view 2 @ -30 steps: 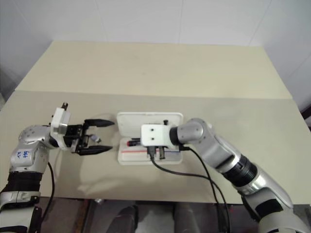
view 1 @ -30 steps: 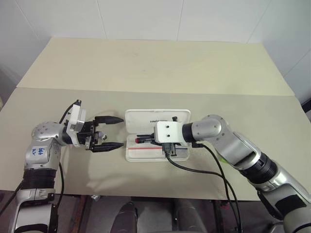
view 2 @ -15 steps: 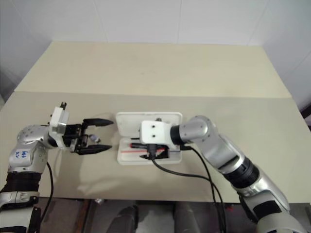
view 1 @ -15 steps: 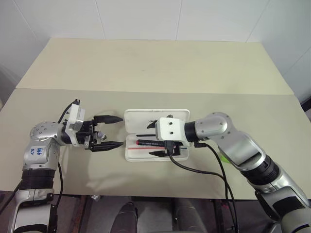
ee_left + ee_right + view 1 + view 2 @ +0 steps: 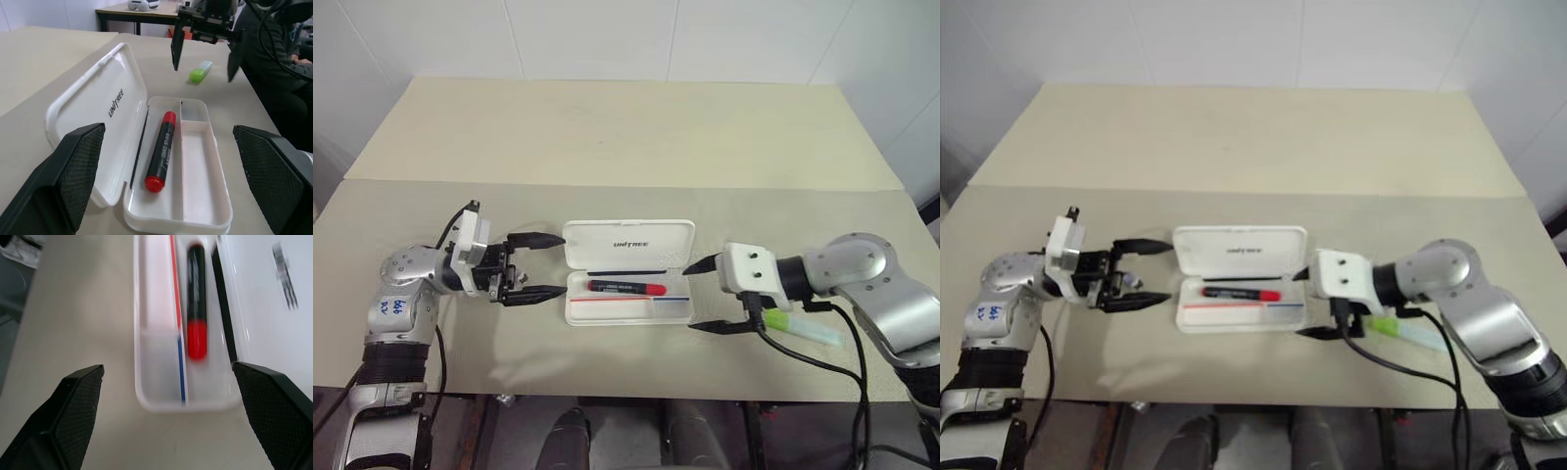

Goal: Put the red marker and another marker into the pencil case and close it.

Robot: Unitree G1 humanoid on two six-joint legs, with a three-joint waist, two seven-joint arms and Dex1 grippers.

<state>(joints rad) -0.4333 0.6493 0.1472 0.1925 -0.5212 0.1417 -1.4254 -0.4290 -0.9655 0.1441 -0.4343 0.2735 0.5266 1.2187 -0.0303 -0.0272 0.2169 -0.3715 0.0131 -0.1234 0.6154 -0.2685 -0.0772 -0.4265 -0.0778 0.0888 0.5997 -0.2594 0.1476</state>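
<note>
The white pencil case (image 5: 592, 241) lies open in the middle of the table, lid folded back. In its tray rests the red marker (image 5: 626, 288), lying lengthwise with its red half toward my right side. My left gripper (image 5: 563, 264) hovers open just off the case's left end, pointing at it. Open too, my right gripper (image 5: 688, 298) hangs a little past the case's right end with nothing between its fingers. The other marker, lime green (image 5: 801, 327), lies on the table behind the right gripper's wrist and also appears as a green marker (image 5: 201, 71) in the left wrist view.
The beige table (image 5: 607, 137) stretches far behind the case, with a seam (image 5: 509, 181) across it. Its front edge (image 5: 607, 396) runs close below the grippers. A black cable (image 5: 813, 357) hangs from my right wrist over that edge.
My right gripper opened, left the red marker lying in the tray and drew back to the right, uncovering the green marker. The left gripper stayed put.
</note>
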